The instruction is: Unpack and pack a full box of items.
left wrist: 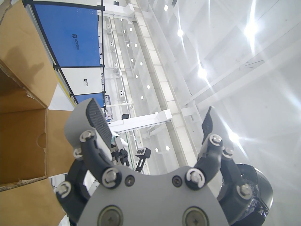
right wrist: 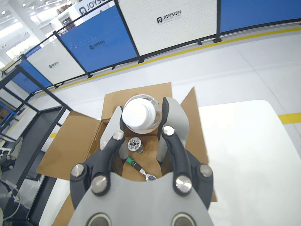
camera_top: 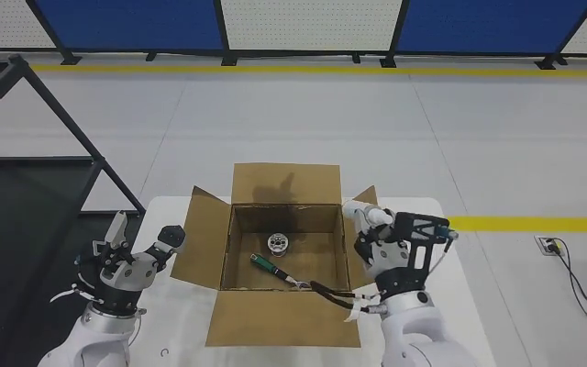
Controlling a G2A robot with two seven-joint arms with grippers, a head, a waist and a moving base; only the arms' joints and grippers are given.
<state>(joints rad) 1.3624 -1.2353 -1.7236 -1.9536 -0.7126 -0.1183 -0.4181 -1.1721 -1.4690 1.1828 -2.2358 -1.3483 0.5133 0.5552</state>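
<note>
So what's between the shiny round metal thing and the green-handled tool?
Just bare brown cardboard box floor between the round metal part and green-handled ratchet, in top view.

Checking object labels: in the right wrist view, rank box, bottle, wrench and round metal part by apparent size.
1. box
2. bottle, though nearest the camera
3. wrench, partly hidden
4. round metal part

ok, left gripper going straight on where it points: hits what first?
Looks free: the left gripper, open, points up toward the hall ceiling, far off. The cardboard box flap sits beside that line, not in it.
</note>
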